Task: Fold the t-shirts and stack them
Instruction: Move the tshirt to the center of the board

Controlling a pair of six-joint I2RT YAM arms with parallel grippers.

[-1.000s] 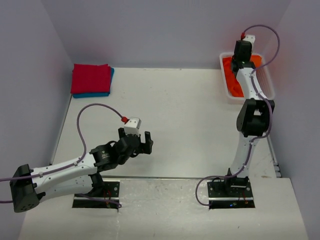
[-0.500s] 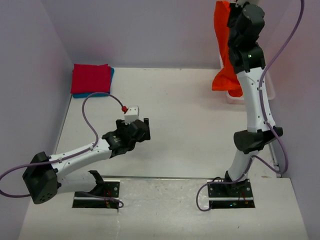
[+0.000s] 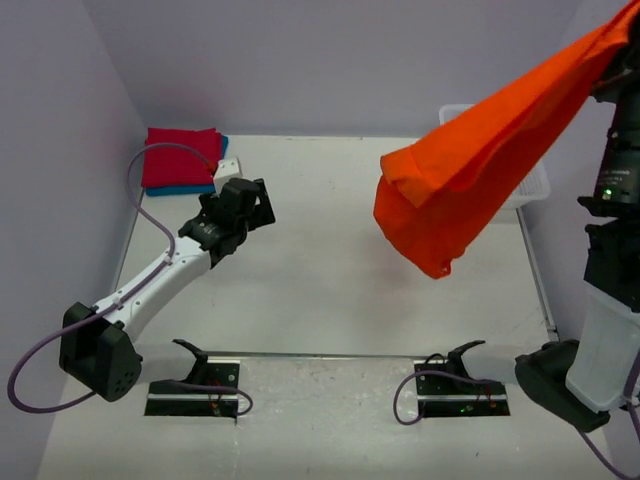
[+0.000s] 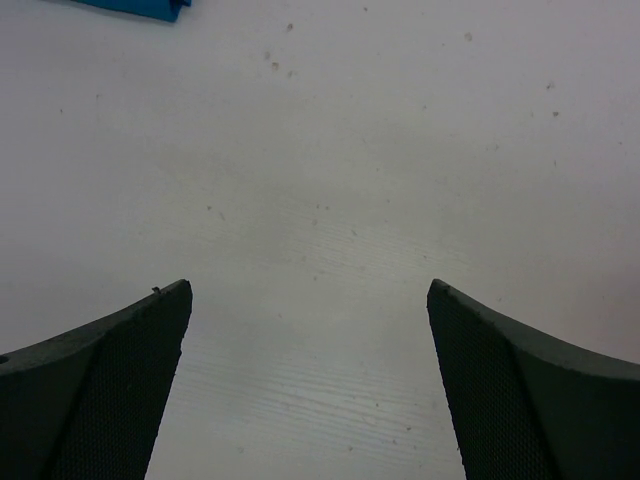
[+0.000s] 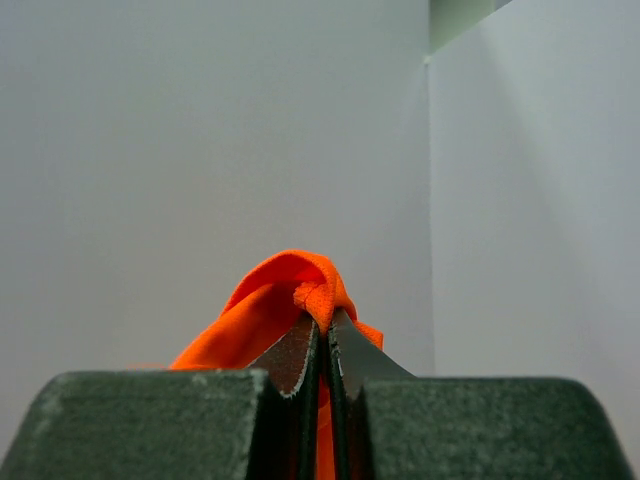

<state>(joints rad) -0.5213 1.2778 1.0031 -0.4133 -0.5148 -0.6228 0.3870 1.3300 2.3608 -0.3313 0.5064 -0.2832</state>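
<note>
Orange cloth fills the right of your overhead view. The orange t-shirt (image 3: 470,170) is in the air, slanting from high at the right down to a bunched lower end above the table (image 3: 330,270), in front of the white mesh basket (image 3: 538,186).

Your right gripper (image 5: 322,322) has its jaws pinched tight on a small fold of the shirt's edge, and in the wrist view you can see the fabric puckered just above the tips. It looks light and thoroughly limp, so expect it to swing, drape and crumple rather than keep any shape. One pinch point gives you no control over how it spreads. Your better hold is probably a second corner or shoulder along the same edge, so the cloth opens flat.

Your left gripper (image 4: 308,290) has its jaws spread wide and holds nothing, over bare table near the far-left corner. There the red t-shirt (image 3: 182,157) lies folded on the blue t-shirt (image 3: 205,188), well apart from the orange one.
</note>
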